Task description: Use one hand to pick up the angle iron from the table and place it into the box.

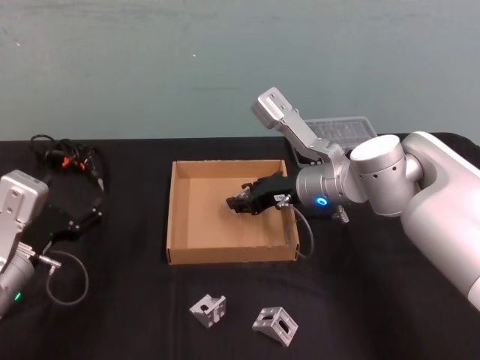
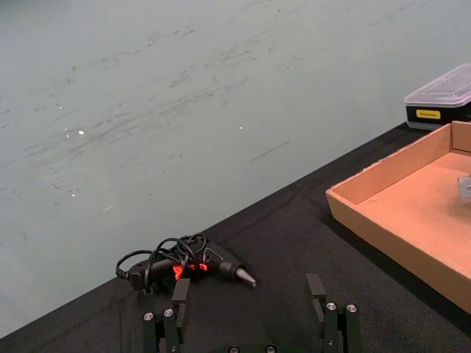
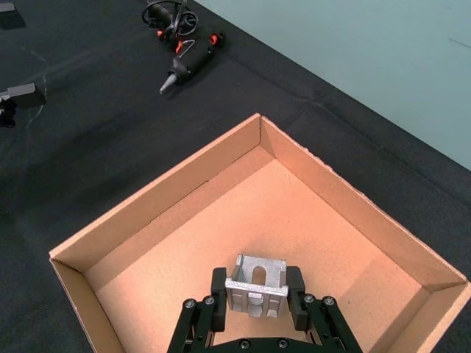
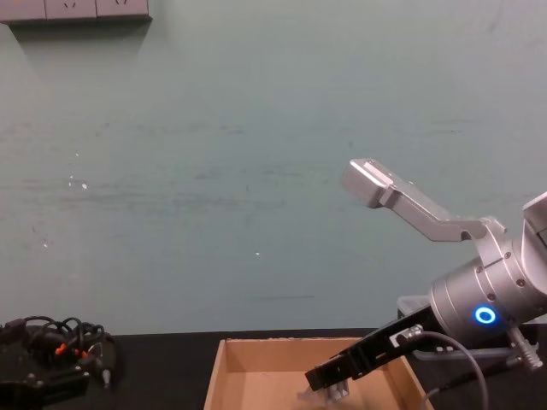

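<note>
My right gripper (image 3: 256,296) is opening to let go of a silver angle iron (image 3: 255,276) in the tan cardboard box (image 3: 163,197). In the head view the right gripper (image 1: 237,202) reaches in over the box's (image 1: 174,217) right wall. The chest view has it (image 4: 328,381) hanging just above the box (image 4: 224,372) with the angle iron (image 4: 330,394) under its tips. Two more angle irons (image 1: 208,310) (image 1: 274,324) lie on the black table (image 1: 360,300) in front of the box. My left gripper (image 2: 250,312) is parked open at the table's left.
A black glue gun with coiled cable (image 1: 70,158) lies at the back left of the table. Behind the box at the right stands a black case with a clear lid (image 1: 342,133). The left arm (image 1: 16,225) rests near the left edge.
</note>
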Tool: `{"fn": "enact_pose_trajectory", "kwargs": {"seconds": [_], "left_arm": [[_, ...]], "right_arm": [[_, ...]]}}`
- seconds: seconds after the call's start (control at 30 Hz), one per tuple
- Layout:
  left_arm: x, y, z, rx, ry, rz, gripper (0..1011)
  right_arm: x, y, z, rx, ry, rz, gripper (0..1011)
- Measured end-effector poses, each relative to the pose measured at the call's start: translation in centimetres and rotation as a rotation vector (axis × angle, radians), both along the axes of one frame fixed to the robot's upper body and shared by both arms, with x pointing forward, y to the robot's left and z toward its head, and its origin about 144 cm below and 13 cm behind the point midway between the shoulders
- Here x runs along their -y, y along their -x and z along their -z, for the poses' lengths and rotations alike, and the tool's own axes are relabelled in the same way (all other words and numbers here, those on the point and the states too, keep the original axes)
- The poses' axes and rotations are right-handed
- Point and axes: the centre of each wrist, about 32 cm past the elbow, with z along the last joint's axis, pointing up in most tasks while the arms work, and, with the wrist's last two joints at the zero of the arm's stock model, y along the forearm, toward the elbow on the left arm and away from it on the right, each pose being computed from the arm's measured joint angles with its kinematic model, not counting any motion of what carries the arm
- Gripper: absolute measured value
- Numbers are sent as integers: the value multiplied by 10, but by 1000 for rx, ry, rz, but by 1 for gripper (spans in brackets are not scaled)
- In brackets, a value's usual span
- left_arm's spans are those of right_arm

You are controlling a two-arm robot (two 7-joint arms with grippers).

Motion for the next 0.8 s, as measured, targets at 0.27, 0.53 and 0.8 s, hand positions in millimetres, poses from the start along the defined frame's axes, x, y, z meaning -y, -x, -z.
{"fn": "enact_pose_trajectory", "kwargs": {"seconds": [0.27, 0.53, 0.8], "left_arm": [[0, 0, 0, 0, 0, 0, 1000], [0, 0, 0, 0, 0, 0, 1000], [0, 0, 0, 0, 0, 0, 1000]], "right_arm": [[0, 0, 0, 1, -2, -1, 660], [0, 1, -1, 2, -3, 0, 915], [10, 16, 3, 61, -82, -21, 1003]]}}
